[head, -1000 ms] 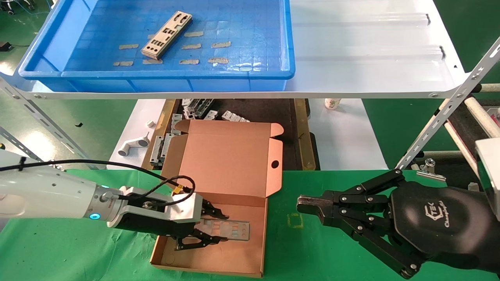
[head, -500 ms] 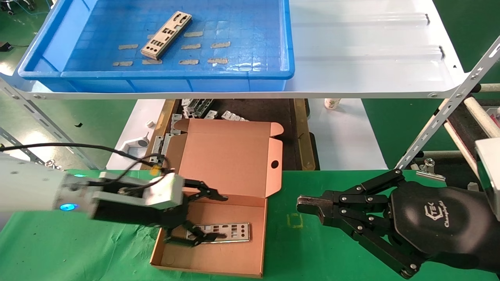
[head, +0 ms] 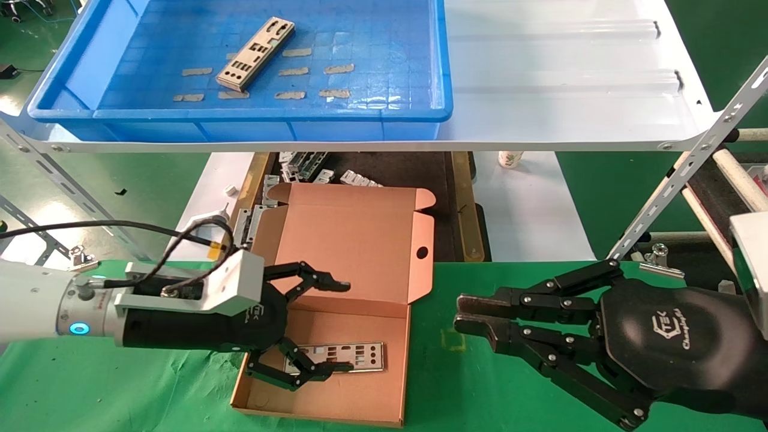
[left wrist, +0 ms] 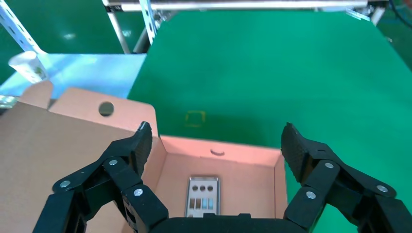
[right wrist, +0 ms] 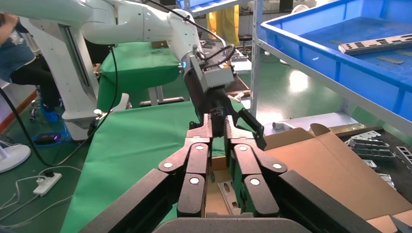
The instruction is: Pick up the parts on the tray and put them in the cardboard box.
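One silver-grey punched plate lies flat on the floor of the open cardboard box on the green table. It also shows in the left wrist view and the right wrist view. My left gripper is open and empty. It hovers over the near-left part of the box, its fingers spread above the plate's left end. A second plate lies in the blue tray on the shelf. My right gripper is empty to the right of the box, its fingertips slightly parted.
The white metal shelf carries the tray above and behind the box. Its slanted strut runs down on the right. Chunky grey brackets lie under the shelf behind the box lid. Green cloth covers the table.
My left gripper let go of the plate, opened wide and drew back to the left and upward. The plate now rests in the box. My right gripper's fingertips parted slightly.
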